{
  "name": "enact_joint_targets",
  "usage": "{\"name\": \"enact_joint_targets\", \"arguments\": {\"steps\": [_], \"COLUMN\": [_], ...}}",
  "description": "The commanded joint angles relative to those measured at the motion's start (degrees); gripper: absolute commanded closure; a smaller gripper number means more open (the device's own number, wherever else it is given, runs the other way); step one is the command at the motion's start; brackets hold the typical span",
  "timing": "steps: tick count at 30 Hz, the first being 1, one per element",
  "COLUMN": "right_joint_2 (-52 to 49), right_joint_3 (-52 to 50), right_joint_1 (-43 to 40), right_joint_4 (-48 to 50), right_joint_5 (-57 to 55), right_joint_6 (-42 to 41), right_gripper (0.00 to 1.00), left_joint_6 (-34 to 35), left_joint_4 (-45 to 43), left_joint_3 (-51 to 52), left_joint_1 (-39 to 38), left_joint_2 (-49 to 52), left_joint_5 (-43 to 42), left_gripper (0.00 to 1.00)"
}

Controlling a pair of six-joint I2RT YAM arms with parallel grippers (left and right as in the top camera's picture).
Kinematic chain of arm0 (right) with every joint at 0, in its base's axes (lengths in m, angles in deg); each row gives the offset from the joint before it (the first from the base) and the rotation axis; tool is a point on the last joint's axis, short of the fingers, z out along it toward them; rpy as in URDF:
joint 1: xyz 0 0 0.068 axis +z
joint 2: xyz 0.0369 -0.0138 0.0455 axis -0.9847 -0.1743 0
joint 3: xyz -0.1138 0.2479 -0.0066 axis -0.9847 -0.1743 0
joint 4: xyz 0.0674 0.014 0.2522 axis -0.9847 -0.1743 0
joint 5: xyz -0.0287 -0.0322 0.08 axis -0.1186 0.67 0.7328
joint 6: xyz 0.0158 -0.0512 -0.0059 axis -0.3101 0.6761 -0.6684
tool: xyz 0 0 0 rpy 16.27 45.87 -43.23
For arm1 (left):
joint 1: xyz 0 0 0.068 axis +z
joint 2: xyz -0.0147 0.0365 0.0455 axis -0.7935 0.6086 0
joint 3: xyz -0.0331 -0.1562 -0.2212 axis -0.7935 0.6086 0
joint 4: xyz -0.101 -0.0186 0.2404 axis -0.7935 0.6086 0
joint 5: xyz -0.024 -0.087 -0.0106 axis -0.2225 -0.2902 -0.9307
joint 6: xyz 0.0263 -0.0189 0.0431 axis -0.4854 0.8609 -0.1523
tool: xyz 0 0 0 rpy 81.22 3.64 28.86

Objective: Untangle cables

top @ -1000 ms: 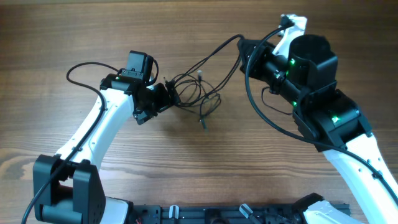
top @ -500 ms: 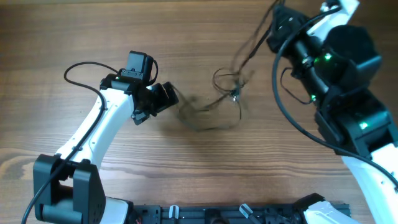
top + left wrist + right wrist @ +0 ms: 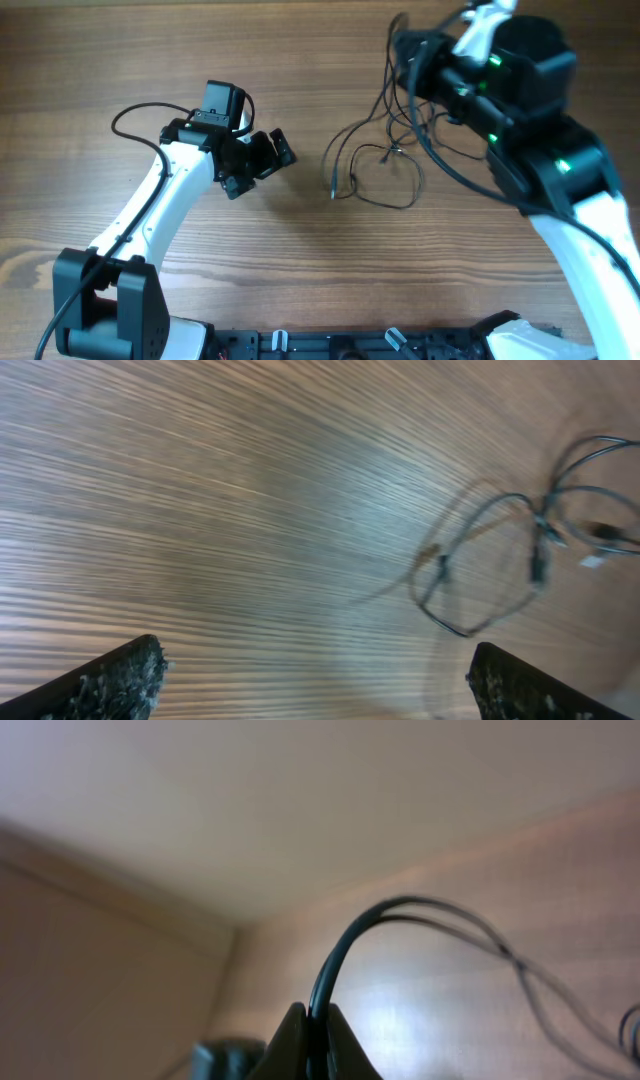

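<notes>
Your right gripper (image 3: pixel 308 1022) is clamped on the cables (image 3: pixel 392 150), which hang beneath it. Your left gripper (image 3: pixel 268 158) gapes empty, with the cables ahead of it.

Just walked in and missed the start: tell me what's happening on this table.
Two robot arms are untangling thin cables. The right gripper is shut on the cables and holds them raised, their loose loops trailing onto the wooden table. The left gripper is open and empty, off to one side. The cables are not yet separated.
</notes>
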Motion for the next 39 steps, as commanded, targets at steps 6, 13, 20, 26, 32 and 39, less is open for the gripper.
{"name": "enact_joint_targets", "arguments": {"steps": [6, 13, 20, 26, 32, 39], "right_joint_2": [-6.8, -9.7, -10.2, -10.3, -16.2, -22.3], "right_joint_3": [1.1, 1.0, 0.8, -0.6, -1.1, -1.1], "right_joint_1": [-0.1, -0.1, -0.2, -0.1, 0.5, 0.6], "right_joint_4": [-5.8, -13.8, -16.9, -21.6, -24.2, -25.6], "right_joint_5": [15.7, 15.7, 9.3, 8.3, 8.4, 8.6], "right_joint_6": [5.3, 12.7, 13.8, 21.2, 21.9, 21.9], "right_gripper": [0.9, 0.43, 0.22, 0.13, 0.08, 0.05], "left_joint_6": [0.5, 0.5, 0.5, -5.1, -15.0, -8.9], "left_joint_4": [-0.5, -0.5, 0.1, -1.0, -1.2, 2.2], "left_joint_3": [-0.5, -0.5, -0.5, -1.8, -3.3, -3.3], "left_joint_1": [1.0, 1.0, 1.0, 5.2, 10.2, 9.8], "left_joint_2": [0.6, 0.6, 0.6, 0.3, -1.6, -1.7], "left_joint_5": [-4.8, -4.8, -3.9, -20.6, -36.0, -11.9], "left_gripper": [0.0, 0.0, 0.0, 0.0, 0.02, 0.0]}}
